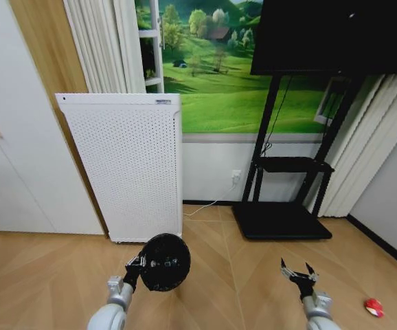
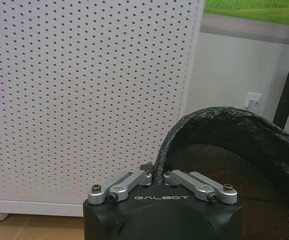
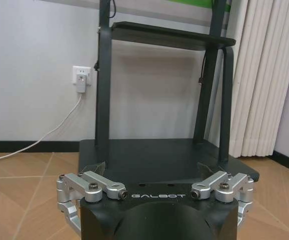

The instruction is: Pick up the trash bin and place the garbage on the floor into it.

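The trash bin [image 1: 165, 262] is a small black round bin, lifted off the floor with its opening facing the head camera. My left gripper [image 1: 138, 265] is shut on its rim at the left side. The left wrist view shows the same grip [image 2: 157, 176] on the bin's bag-lined rim [image 2: 219, 117]. My right gripper [image 1: 299, 271] hangs open and holds nothing, low at the right; its spread fingers [image 3: 94, 169] show in the right wrist view. One red-and-white piece of garbage [image 1: 373, 307] lies on the floor at the far right, beyond the right gripper.
A white perforated appliance [image 1: 128, 165] stands against the wall just behind the bin. A black TV stand [image 1: 286, 218] with a low base sits ahead of the right gripper. A cable [image 3: 44, 136] runs from a wall socket. Wooden floor lies open between them.
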Motion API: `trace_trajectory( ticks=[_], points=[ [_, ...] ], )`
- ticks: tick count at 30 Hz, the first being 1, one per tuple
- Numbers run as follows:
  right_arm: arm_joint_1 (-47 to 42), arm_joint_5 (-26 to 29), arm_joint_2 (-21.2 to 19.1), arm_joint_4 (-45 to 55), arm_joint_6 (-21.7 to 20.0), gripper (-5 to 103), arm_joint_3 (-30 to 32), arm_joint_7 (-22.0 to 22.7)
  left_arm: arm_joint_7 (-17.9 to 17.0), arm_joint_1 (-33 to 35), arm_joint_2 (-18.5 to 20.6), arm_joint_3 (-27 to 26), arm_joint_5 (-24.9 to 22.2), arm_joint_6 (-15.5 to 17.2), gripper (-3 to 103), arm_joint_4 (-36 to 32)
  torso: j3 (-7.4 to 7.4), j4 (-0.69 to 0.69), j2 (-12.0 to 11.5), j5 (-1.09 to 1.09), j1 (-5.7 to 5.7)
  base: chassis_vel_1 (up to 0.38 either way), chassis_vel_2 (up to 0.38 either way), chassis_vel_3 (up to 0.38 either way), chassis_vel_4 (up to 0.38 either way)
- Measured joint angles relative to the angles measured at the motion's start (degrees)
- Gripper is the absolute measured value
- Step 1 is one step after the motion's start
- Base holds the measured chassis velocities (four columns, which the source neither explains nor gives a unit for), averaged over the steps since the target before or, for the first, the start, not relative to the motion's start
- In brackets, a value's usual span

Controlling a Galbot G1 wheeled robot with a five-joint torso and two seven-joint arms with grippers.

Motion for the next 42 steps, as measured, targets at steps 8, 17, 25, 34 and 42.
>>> trace_trajectory(
  ticks=[8,17,25,34,42],
  points=[
    [0.1,0.0,-0.2,-0.5,0.6,100,0.1,-0.2,0.0,0.0,0.0,0.0,0.1,-0.1,4,0.0,0.00,-0.01,0.0,-0.04,0.00,-0.311,-0.298,0.292,0.291],
    [1.0,-0.6,0.1,-1.8,2.4,100,-0.4,-0.4,0.2,-0.2,0.0,0.1,0.0,-0.2,4,0.5,0.01,-0.05,0.0,0.02,0.02,-0.234,-0.258,0.246,0.198],
    [0.7,-2.5,-0.7,-1.8,1.0,100,-1.6,-0.4,0.1,-0.3,-0.1,0.0,0.1,-0.5,4,1.3,0.00,0.00,0.0,-0.02,0.00,0.067,0.019,-0.048,-0.025],
    [-0.6,-3.3,-4.3,-2.1,-1.3,100,-5.0,-0.1,0.1,-0.8,0.5,0.4,-0.2,-0.5,4,1.4,0.00,0.00,0.0,-0.01,0.00,0.011,0.015,-0.021,-0.015],
    [-2.2,-0.7,-7.0,-2.1,-4.0,100,-10.5,0.8,0.1,-1.4,1.0,1.4,-0.7,-0.5,4,1.7,0.00,0.00,0.0,0.00,0.00,0.000,0.000,0.000,0.000]
  ],
)
